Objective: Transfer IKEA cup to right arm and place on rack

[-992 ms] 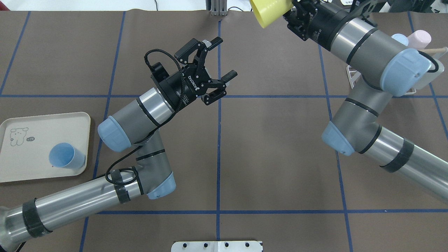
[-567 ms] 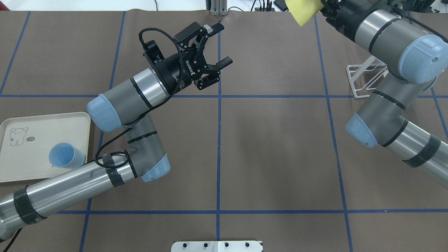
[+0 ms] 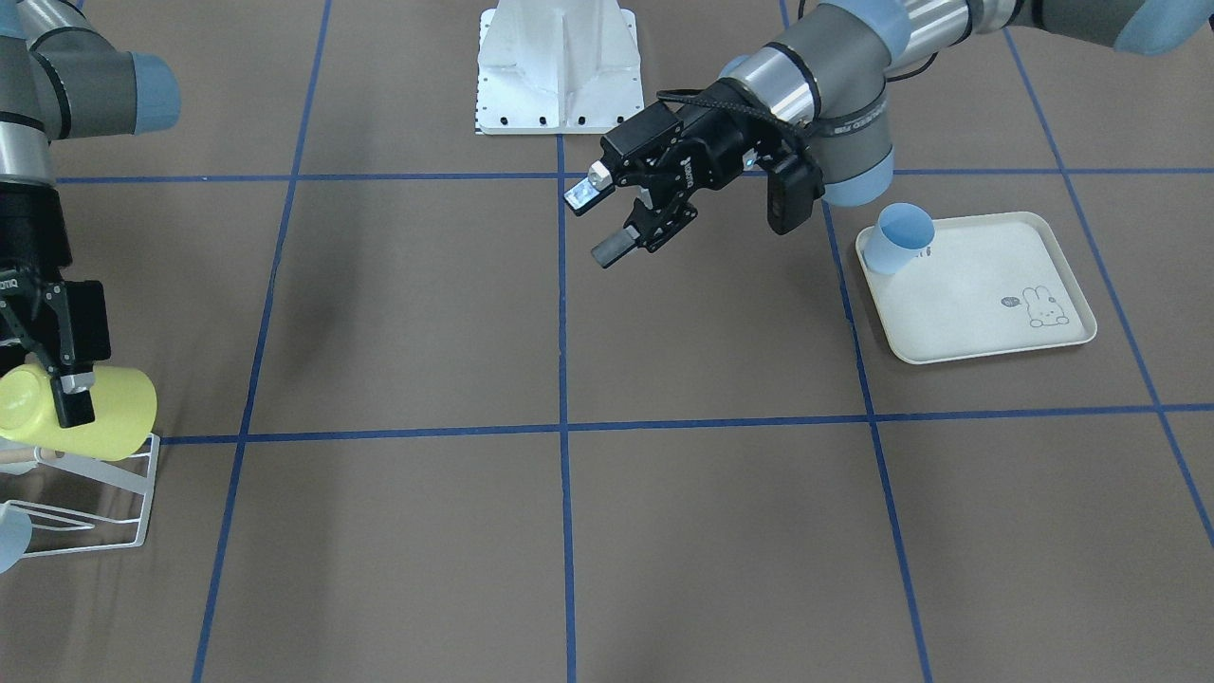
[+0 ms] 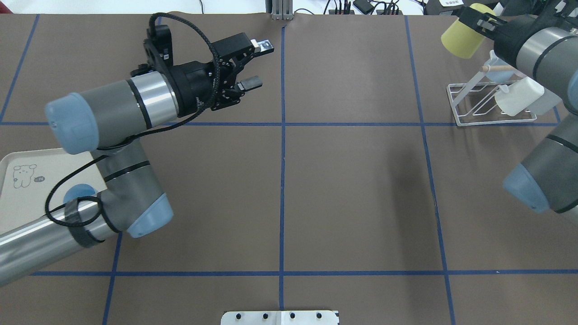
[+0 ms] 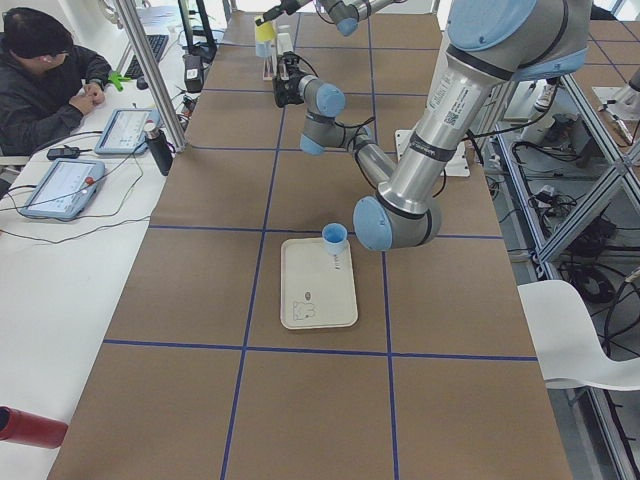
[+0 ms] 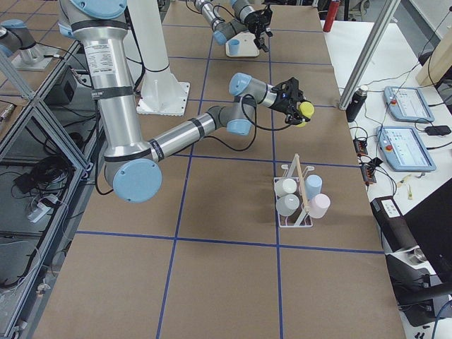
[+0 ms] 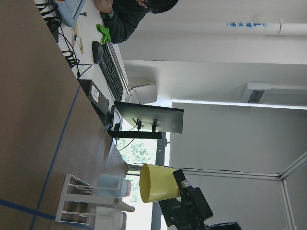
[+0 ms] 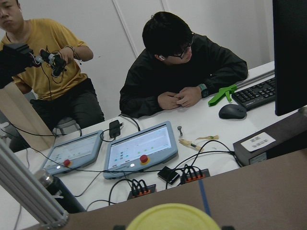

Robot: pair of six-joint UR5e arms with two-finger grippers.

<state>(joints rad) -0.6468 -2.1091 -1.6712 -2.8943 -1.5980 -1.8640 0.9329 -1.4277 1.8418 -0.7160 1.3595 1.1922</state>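
Brown-papered table (image 4: pixel 352 189), blue tape grid, same setup. Since a second ago the right gripper (image 4: pixel 474 22) has swung the yellow IKEA cup (image 4: pixel 458 40) from far-centre over to the far right. It now hangs in the air just by the rack (image 4: pixel 478 106), jaws clamped on it. The left gripper (image 4: pixel 259 64) has backed off left, jaws spread and empty. Handover looks done; I'd say only lowering it onto a prong remains.
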